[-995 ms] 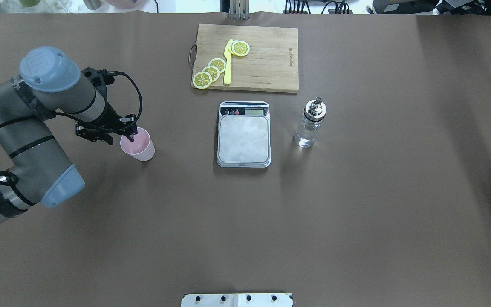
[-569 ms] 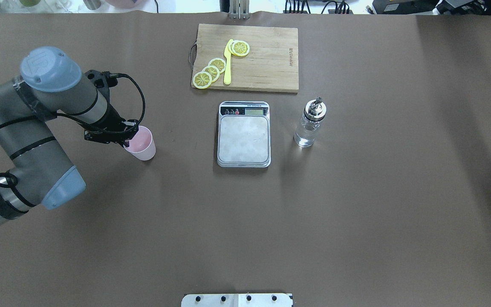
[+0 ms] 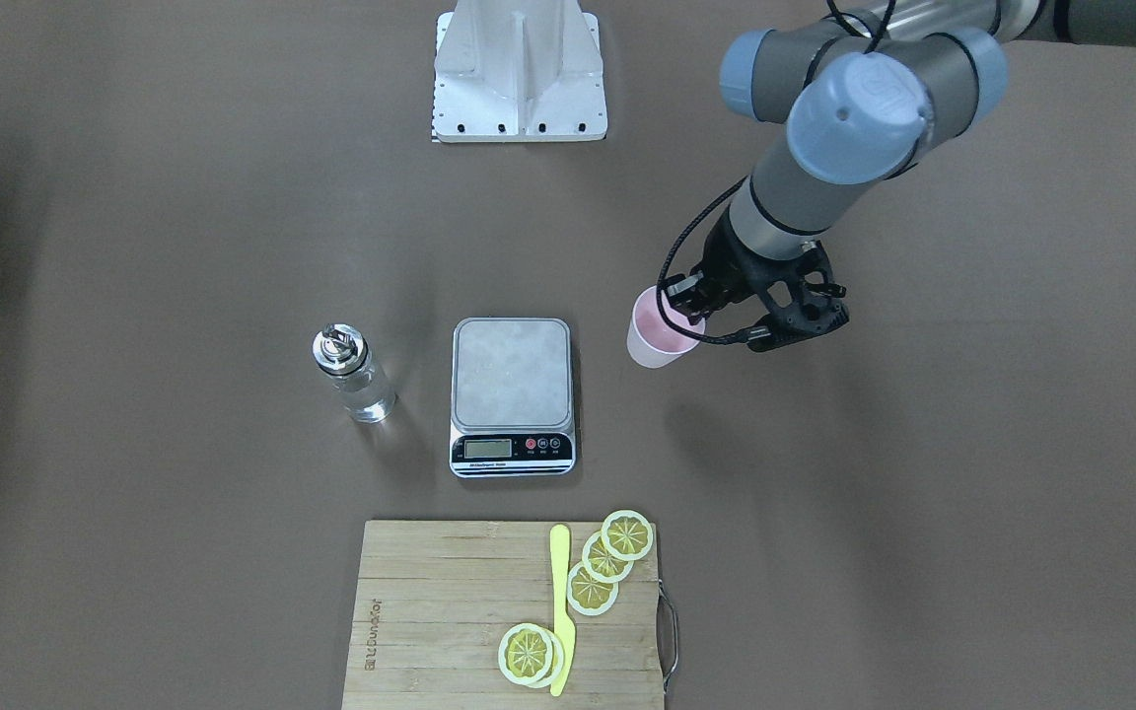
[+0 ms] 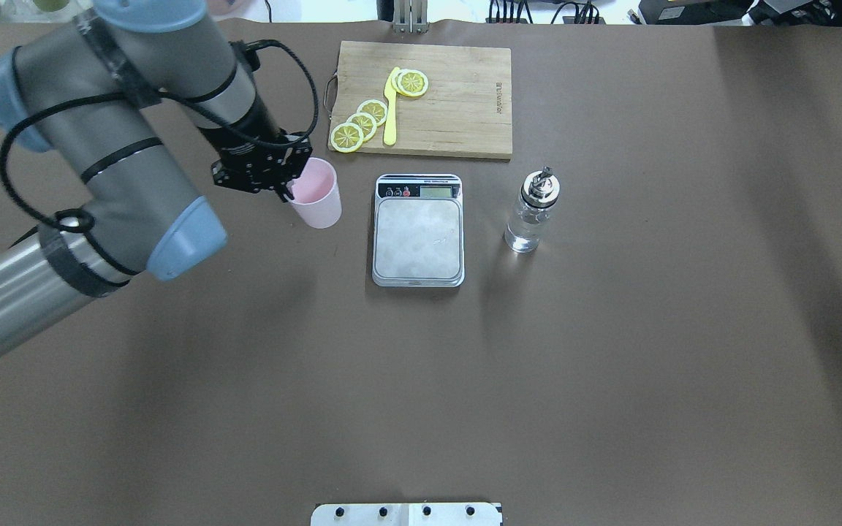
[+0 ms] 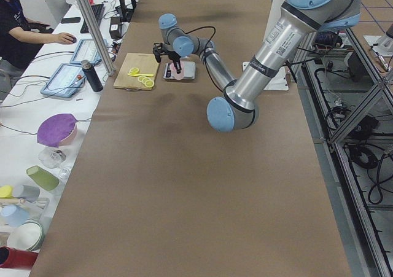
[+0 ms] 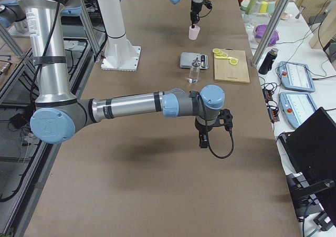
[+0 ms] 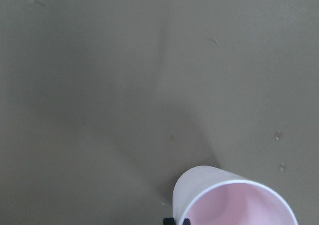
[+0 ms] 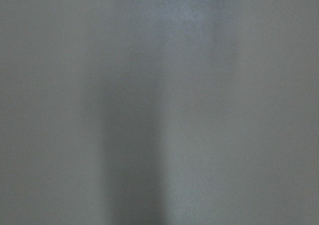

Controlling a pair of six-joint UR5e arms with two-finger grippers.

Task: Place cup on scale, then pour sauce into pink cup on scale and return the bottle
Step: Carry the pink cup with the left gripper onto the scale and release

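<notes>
My left pincer [image 4: 291,184] grips the small pale pink tapered cup [image 4: 317,199] by its rim, upright beside the flat grey steel scale [image 4: 418,235], so its base can land flat.

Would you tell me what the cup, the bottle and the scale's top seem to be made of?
Cup: probably plastic, matte pale pink, opaque smooth wall. Bottle: clear glass by its see-through body, shiny metal cap. Scale: brushed steel-looking grey top, dull sheen.
</notes>
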